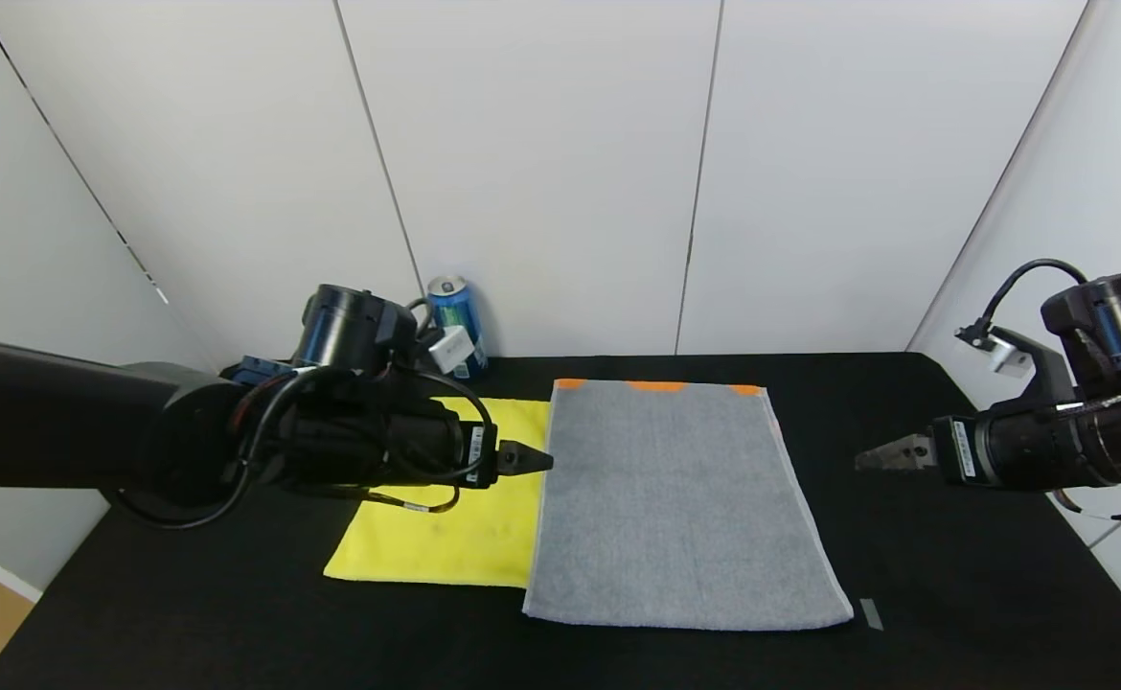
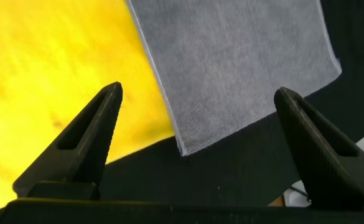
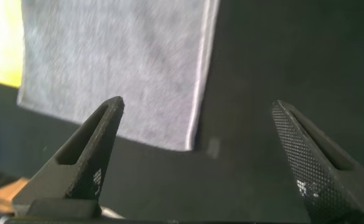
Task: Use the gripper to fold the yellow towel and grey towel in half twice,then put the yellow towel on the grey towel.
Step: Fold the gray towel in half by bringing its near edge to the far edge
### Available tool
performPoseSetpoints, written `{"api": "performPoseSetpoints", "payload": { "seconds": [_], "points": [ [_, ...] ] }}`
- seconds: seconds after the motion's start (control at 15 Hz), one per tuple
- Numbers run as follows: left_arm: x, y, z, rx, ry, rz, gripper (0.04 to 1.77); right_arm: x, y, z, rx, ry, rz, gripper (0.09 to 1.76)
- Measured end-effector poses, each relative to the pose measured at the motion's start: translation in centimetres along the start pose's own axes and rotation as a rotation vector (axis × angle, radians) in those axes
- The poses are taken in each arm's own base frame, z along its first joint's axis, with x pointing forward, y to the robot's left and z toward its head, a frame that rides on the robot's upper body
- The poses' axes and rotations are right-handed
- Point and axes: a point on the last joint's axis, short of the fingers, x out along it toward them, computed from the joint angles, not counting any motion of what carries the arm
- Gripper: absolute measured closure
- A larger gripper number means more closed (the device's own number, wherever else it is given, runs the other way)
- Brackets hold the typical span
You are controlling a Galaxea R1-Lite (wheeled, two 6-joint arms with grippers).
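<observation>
Towels flat mid-frame: grey towel (image 1: 685, 508) overlapping yellow towel (image 1: 446, 517) on its left. Left gripper (image 1: 527, 459), jaws spread, hovers over their seam; right gripper (image 1: 881, 453), also spread, at frame right.

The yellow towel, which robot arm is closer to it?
The left. The left gripper hangs right over the yellow towel, near the grey towel. The right gripper is off past the grey towel's other side, over the black table.
</observation>
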Motion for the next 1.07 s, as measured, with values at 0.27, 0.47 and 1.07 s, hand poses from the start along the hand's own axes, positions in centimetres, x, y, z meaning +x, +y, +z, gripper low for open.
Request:
{"api": "performPoseSetpoints", "payload": {
  "seconds": [0.27,0.47,1.07],
  "points": [
    [3.3,0.5,-1.4,-0.016,0.097,-0.015,0.09,2.0,-0.7,-0.4,0.025,0.073,0.025,0.14],
    [4.9,1.0,-2.3,-0.031,0.156,-0.027,0.09,3.1,-0.9,-0.8,0.035,0.113,0.046,0.14],
    [7.2,0.9,-4.2,-0.029,0.243,-0.033,0.64,5.1,-1.2,-1.6,0.047,0.181,0.058,0.14]
  ]
}}
